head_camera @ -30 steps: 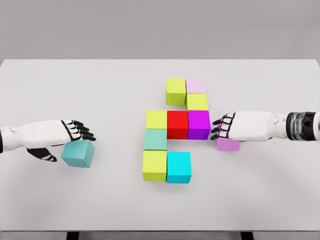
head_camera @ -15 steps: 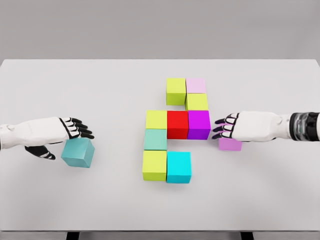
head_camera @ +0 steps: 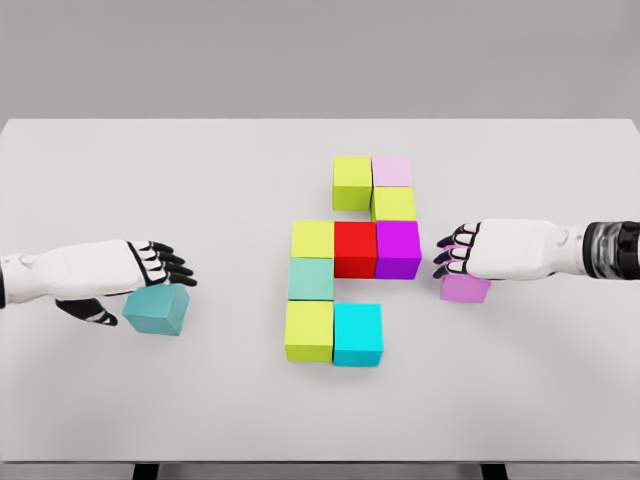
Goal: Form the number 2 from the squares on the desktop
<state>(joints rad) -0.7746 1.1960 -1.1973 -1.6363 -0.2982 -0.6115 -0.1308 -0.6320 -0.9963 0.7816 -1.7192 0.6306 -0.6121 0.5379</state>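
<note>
Two hands at loose blocks beside a half-built 2

On the white table [head_camera: 120,180] nine blocks [head_camera: 355,250] sit edge to edge in the middle, forming most of the digit. The left hand [head_camera: 130,272] covers a tilted teal block [head_camera: 157,309] well to the left, thumb below and fingers above, not yet grasping it. The right hand [head_camera: 480,252] lies over a violet block [head_camera: 464,288] just right of the purple block [head_camera: 398,249]; whether it grips cannot be told. The risk: the tilted teal block may slip from a shallow pinch, and the right hand, so close, may nudge the purple block and break the line.
</note>
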